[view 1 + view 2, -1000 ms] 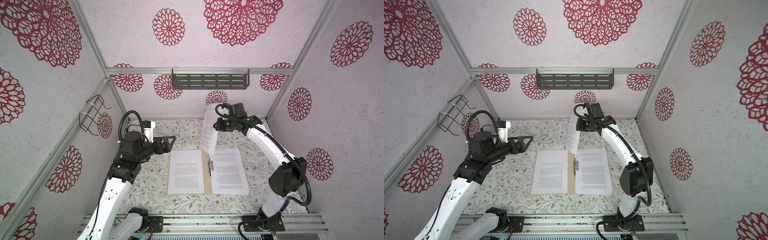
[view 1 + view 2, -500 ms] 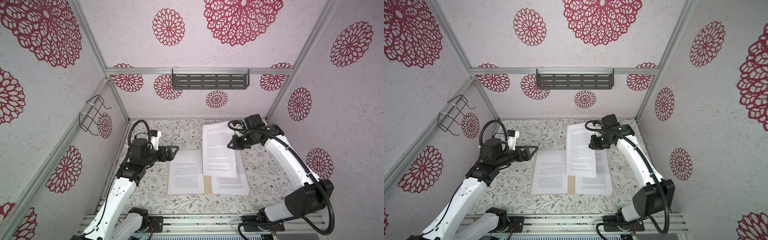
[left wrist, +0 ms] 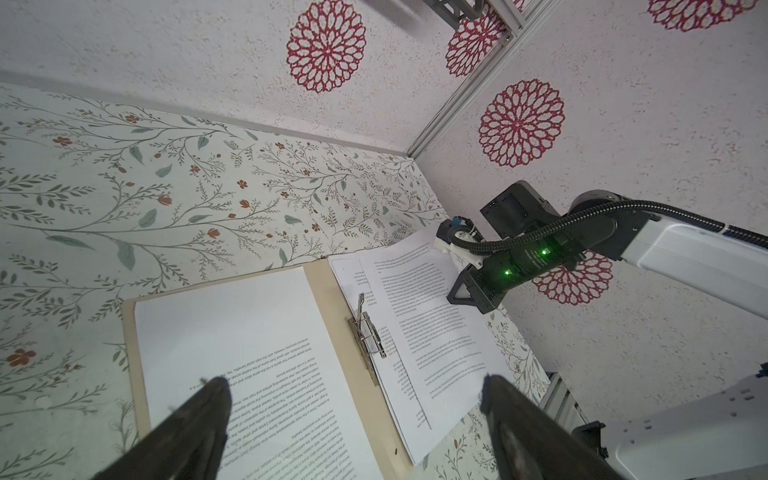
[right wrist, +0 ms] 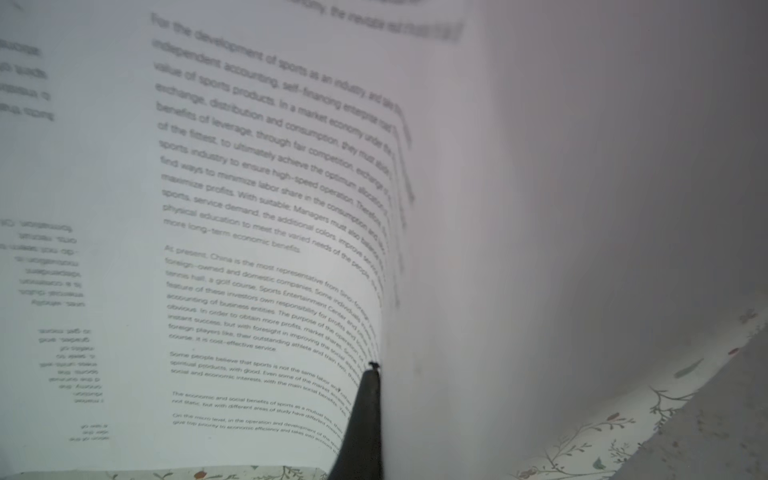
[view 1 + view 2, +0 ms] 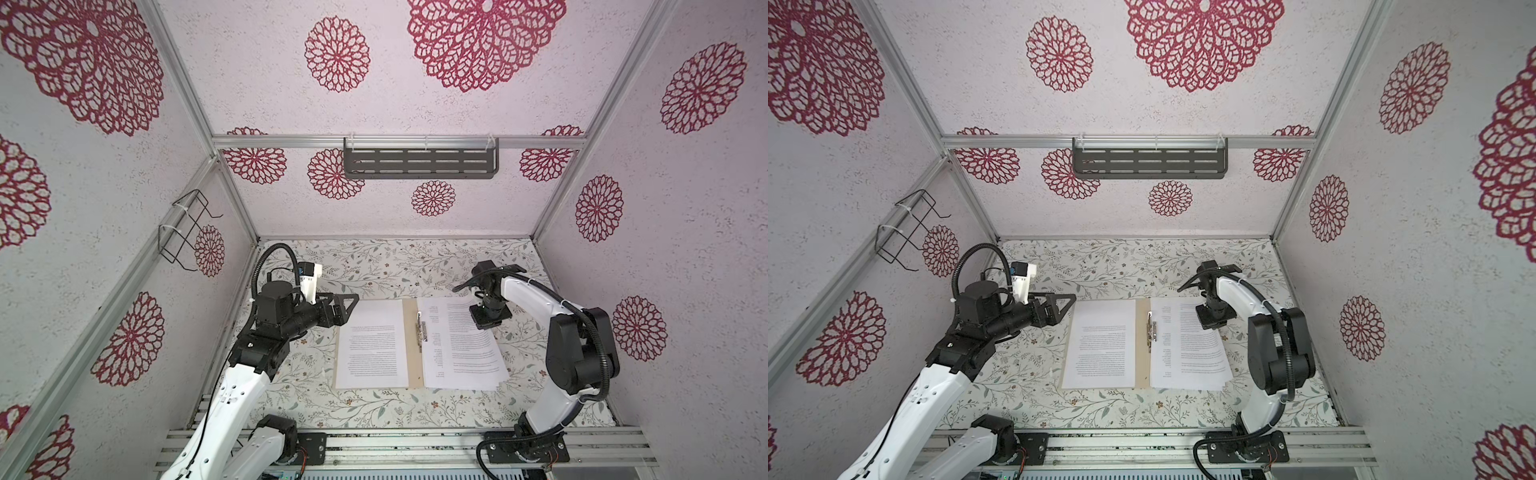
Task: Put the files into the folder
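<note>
Right wrist view shows the right jaws pressed together on an edge of the top sheet, which curls down from them onto the files in the folder, long axis along its spine. Spread, the left jaws hang beside the opposite flap.

I find the folder open on the table: one sheet on its left half, a stack of sheets on the right — my right gripper at the stack's far corner. My left gripper, jaws spread, sits beside the single sheet.
</note>
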`<state>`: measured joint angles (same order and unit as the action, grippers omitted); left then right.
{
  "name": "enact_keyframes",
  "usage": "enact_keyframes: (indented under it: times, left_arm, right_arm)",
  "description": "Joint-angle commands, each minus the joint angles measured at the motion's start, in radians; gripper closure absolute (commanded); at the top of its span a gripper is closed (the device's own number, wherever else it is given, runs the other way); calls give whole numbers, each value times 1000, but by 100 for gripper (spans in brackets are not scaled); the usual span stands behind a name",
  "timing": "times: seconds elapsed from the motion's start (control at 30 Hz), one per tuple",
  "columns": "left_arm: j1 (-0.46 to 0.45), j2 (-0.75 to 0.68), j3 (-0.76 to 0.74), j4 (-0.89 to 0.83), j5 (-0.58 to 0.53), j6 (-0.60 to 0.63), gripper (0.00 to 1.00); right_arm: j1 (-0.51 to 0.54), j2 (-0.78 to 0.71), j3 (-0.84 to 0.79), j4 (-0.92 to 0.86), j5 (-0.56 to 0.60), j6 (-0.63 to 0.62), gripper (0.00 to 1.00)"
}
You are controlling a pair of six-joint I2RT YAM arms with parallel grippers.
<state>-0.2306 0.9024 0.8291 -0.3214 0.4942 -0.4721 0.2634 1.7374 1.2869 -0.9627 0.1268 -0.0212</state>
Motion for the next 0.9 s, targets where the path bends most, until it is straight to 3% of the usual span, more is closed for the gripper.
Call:
enact_keyframes:
  times: [0.0,0.33,0.87]
  left_arm:
    - [-7,-1,-14,46,39,5,3]
    - [-7,39,-13,65,104,-19,3]
    - [-7,53,-16,71,110,-26,3]
  right_arm:
    - [5,-26,11,49,30,-30,100]
    - [19,-27,-12,81,-78,51,100]
    - [66,-53,-67,118,-50,3,100]
